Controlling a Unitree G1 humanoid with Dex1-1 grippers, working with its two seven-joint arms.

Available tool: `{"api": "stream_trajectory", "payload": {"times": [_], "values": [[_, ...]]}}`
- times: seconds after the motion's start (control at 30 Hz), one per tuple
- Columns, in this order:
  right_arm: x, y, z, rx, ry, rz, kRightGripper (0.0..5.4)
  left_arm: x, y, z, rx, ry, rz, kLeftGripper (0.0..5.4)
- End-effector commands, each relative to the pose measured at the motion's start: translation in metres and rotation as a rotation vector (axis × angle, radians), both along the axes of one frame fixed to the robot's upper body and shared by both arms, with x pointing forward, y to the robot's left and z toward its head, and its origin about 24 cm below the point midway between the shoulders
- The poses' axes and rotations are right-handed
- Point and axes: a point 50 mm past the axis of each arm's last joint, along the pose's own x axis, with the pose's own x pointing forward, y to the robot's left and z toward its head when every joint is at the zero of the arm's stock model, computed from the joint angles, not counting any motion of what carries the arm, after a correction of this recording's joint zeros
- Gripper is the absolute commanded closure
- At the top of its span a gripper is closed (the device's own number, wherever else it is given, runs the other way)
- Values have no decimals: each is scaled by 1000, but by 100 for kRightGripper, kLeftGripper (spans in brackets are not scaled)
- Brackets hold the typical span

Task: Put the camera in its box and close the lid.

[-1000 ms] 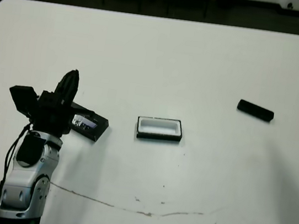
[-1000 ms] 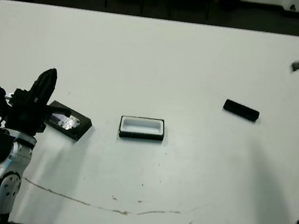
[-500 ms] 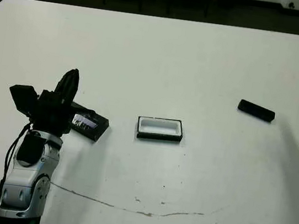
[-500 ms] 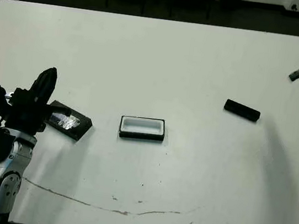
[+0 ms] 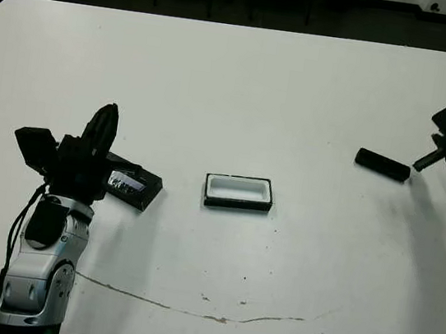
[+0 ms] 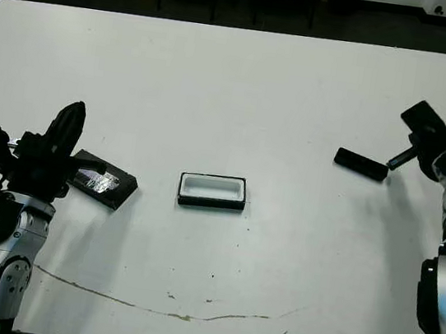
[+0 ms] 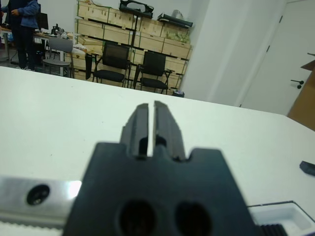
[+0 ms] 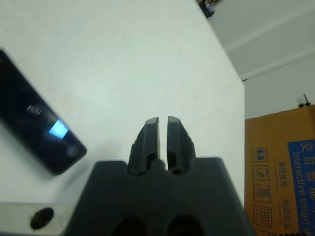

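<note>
Right claw [image 6: 401,156] has swung in from three o'clock, fingers pinched narrow, beside the camera [image 6: 360,164]; pickup looks next. Left claw [image 5: 102,128] waits, narrow.

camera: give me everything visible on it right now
The camera is a slim black bar with rounded ends, lying flat on the white table towards its right side, well to the right of the box. The right wrist view shows a small lit bluish screen on its upward face, a round button to one side of it and a smaller round mark to the other. The surface looks smooth, matte plastic. Nothing holds it; the right gripper, fingers shut, sits just beside its right end, contact unclear.
</note>
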Motion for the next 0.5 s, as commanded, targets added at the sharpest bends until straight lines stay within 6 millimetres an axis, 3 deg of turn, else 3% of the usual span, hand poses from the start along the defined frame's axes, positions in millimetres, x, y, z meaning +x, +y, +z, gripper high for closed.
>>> {"api": "stream_trajectory", "payload": {"times": [0.03, 0.5], "values": [[-7, 3, -22, 0, 86, 3, 540, -2, 3, -7, 12, 31, 9, 538], [-17, 4, -46, -25, 187, 20, 540, -3, 4, -8, 4, 32, 7, 538]]}}
